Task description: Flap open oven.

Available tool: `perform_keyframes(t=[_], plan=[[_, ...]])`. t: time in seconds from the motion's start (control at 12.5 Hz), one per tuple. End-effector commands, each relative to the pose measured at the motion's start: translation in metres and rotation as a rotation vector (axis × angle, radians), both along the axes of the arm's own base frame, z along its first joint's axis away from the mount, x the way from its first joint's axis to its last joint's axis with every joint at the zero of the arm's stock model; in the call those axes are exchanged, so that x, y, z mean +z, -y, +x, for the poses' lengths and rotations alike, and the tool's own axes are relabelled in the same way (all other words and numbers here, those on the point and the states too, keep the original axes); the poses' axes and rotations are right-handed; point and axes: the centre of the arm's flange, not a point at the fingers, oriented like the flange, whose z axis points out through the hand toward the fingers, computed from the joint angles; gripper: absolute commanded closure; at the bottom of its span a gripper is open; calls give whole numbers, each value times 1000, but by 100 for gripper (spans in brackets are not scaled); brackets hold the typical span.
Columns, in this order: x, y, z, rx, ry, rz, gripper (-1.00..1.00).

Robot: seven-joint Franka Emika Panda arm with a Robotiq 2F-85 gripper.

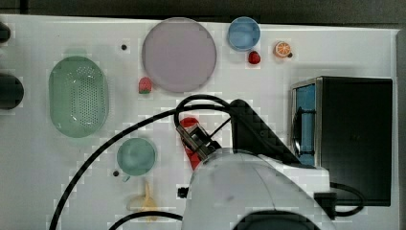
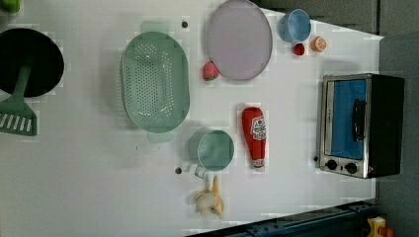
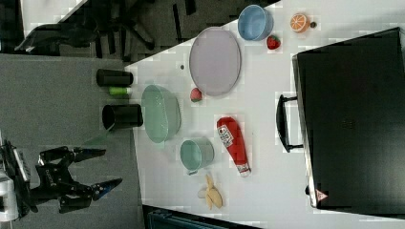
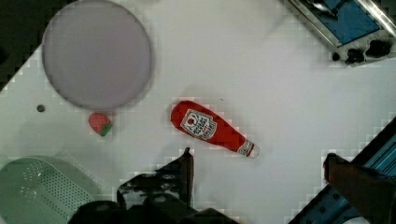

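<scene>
hovering over the ketchup bottle [image 4: 212,129] mid-table [image 1: 335,48], the end effector [image 4: 257,165] has its fingers spread wide, empty. the oven [image 1: 352,136] sits at the top view's right, door shut, its handle [image 2: 358,120] running along the door.

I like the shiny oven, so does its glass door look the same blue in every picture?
Mostly: in the left view the oven door glass is flat, even blue; in the top view it carries a pale reflection; in the wrist view it shows a white glare streak.
</scene>
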Motion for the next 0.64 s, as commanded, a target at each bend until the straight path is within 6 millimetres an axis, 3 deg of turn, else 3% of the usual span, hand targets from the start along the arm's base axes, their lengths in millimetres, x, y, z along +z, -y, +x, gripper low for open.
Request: perform_keyframes(t=[0.08,0.4,0.64], plan=[[-40,8,18,32,-100,2,-38],[-51,14,18,25,-122,6,56],[-78,29,18,47,-173,18,65]])
